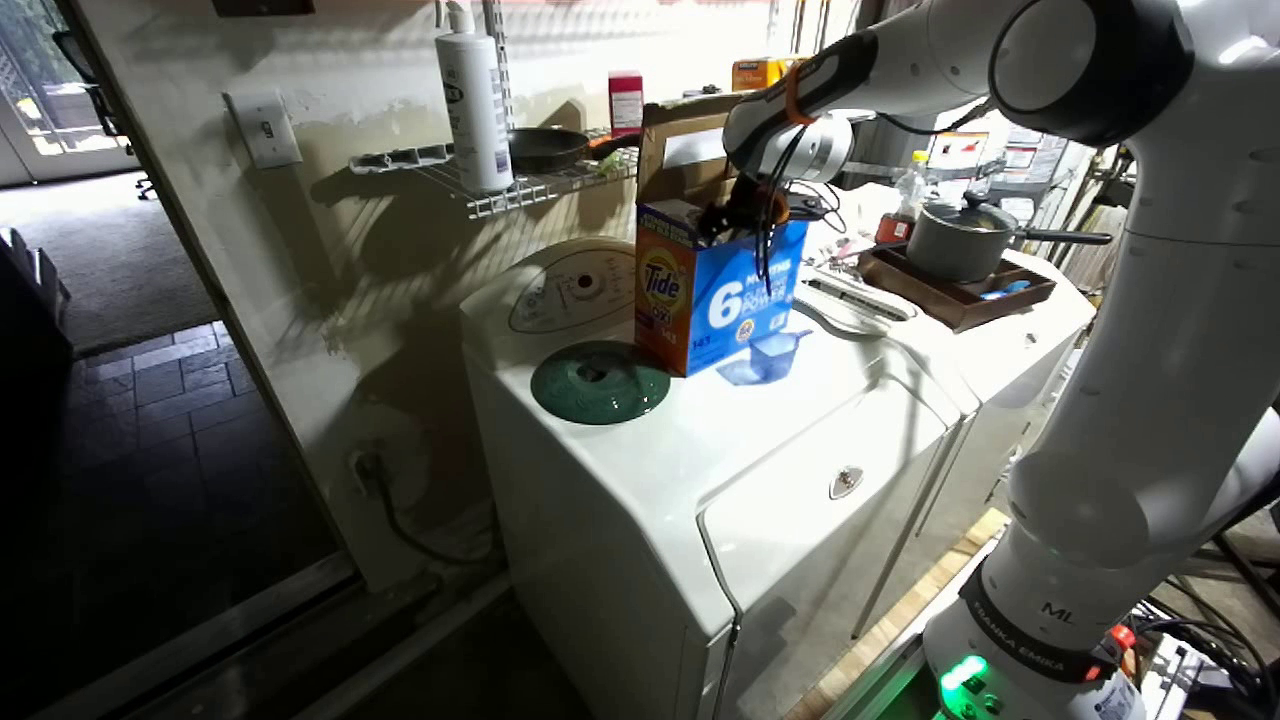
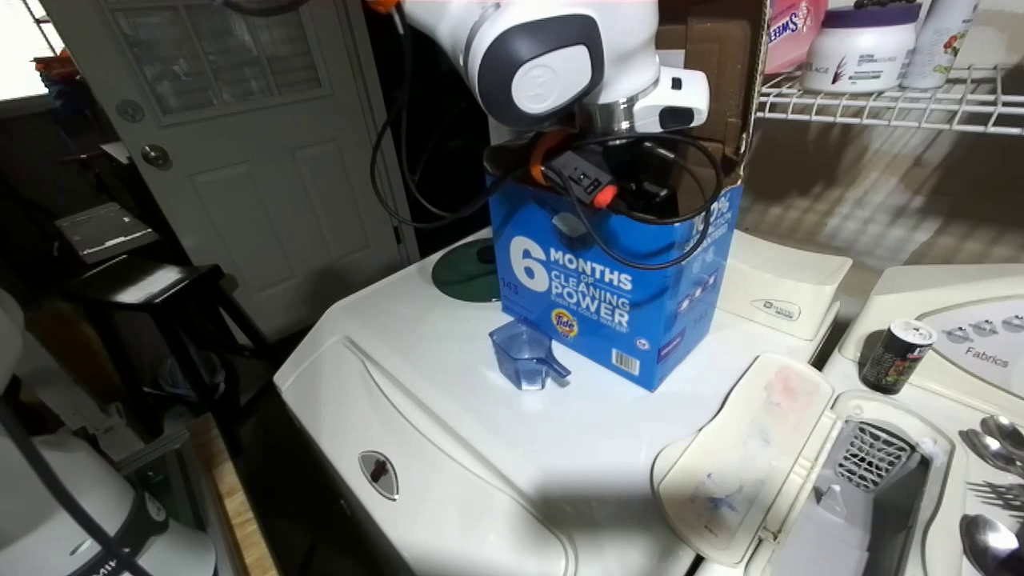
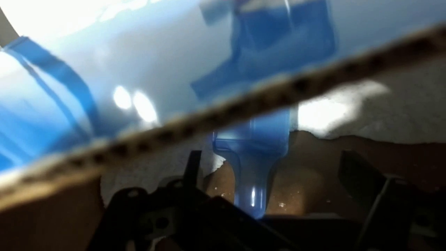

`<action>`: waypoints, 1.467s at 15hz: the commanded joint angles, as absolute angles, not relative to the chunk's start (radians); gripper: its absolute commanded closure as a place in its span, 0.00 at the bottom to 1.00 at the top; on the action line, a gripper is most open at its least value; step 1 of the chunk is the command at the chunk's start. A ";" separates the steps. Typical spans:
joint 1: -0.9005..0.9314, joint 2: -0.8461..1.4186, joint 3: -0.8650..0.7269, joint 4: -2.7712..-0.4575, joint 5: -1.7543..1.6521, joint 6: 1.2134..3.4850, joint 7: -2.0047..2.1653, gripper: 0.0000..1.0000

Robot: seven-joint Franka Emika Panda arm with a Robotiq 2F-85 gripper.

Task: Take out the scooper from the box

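white enamel spreads under the whole scene, the top of a laundry machine (image 1: 640, 470) in a utility corner. inside the detergent box (image 2: 576, 280) standing on it lies the task's scooper (image 3: 254, 174), see-through blue, its handle pointing back at the gripper (image 3: 273, 167). the jaws reach into the mouth and stand wide apart, one either side of that handle in the wrist view; nothing looks gripped, and whether anything touches i cannot tell. closing on the handle seems the next need, and the raw cardboard rim (image 3: 223, 116) could snag the scooper on the way up.

one brown flap (image 1: 685, 183) is up, presumably to leave room for reaching in. the broad blue face reads "6 months of cleaning power even in cold water"; "143" and tide's round logo sit lower, and tide shows again on the narrow orange face. just beside the broad face a second scoop (image 2: 524, 356) rests, perhaps a spare. toward the machine top's side edge lies a green disc (image 1: 610, 395). on the neighbouring machine (image 1: 1000, 355), whose panel (image 2: 988, 352) says "fabrics", a saucepan (image 1: 955, 245) sits in a brown tray (image 1: 1010, 303).
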State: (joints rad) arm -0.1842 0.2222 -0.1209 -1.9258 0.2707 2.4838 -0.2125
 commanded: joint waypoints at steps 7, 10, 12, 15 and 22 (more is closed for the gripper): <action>-0.219 0.268 -0.090 -1.894 0.325 2.495 -0.259 0.00; -0.221 0.275 -0.088 -1.893 0.324 2.494 -0.259 0.02; -0.223 0.278 -0.085 -1.891 0.322 2.494 -0.259 0.26; -0.224 0.280 -0.083 -1.889 0.320 2.493 -0.259 0.47; -0.223 0.278 -0.083 -1.891 0.318 2.494 -0.257 0.24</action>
State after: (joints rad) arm -0.2056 0.2556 -0.1027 -1.9200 0.2881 2.4849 -0.2285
